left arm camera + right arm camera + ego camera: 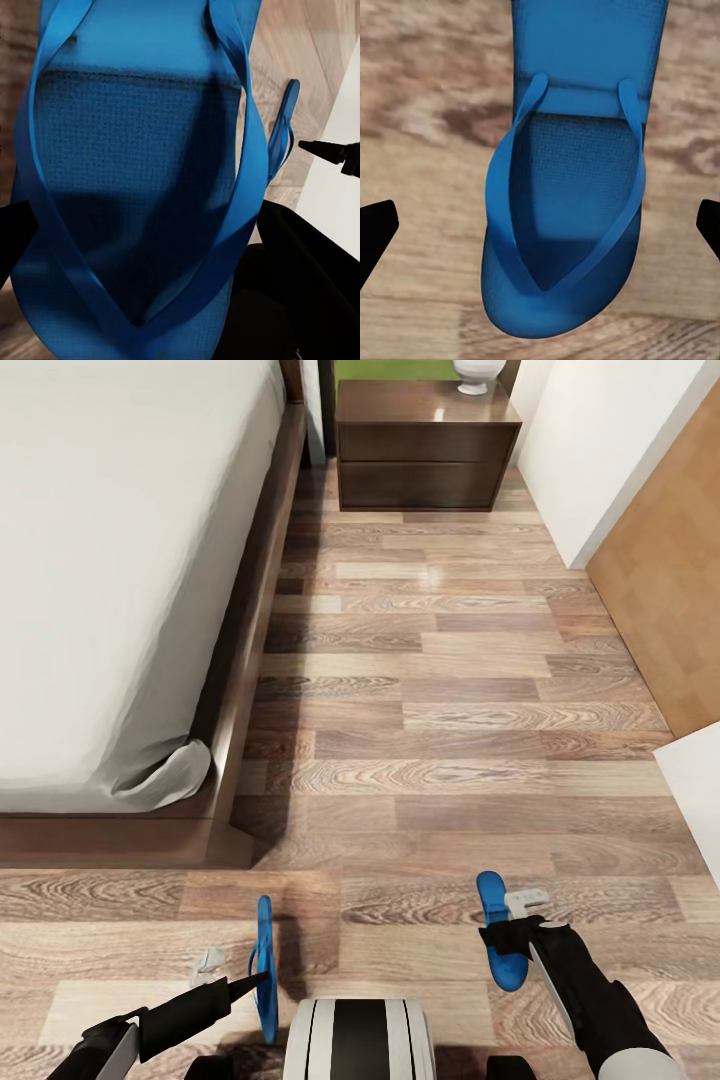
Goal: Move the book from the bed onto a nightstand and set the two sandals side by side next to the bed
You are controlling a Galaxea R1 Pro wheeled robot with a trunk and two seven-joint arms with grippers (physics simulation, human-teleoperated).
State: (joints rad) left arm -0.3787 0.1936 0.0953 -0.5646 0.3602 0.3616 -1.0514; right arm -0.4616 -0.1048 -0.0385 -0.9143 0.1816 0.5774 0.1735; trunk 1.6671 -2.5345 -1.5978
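The two bright blue flip-flop sandals are at the bottom of the head view, only the left one off the floor, in the left arm; the left gripper (250,982) holds the left sandal (265,980) edge-on, so it reads as a thin blue blade at lower centre-left, and the right gripper (505,930) is open over the right sandal (497,940), which lies on the floor at lower right; only the left jaws look closed on a sole, and the right wrist view shows dark fingertips (376,232) standing wide at the frame's edges beside the sandal (574,187), so that sandal is not gripped; the large low bed (130,560) with pale mattress and dark brown frame fills the upper left, and the dark brown two-drawer nightstand (425,450) stands at top centre; the sandals look light, thin and flexible, likely to bend or swing, so a hold on the sole's edge near the thong straps (247,150) seems safest.
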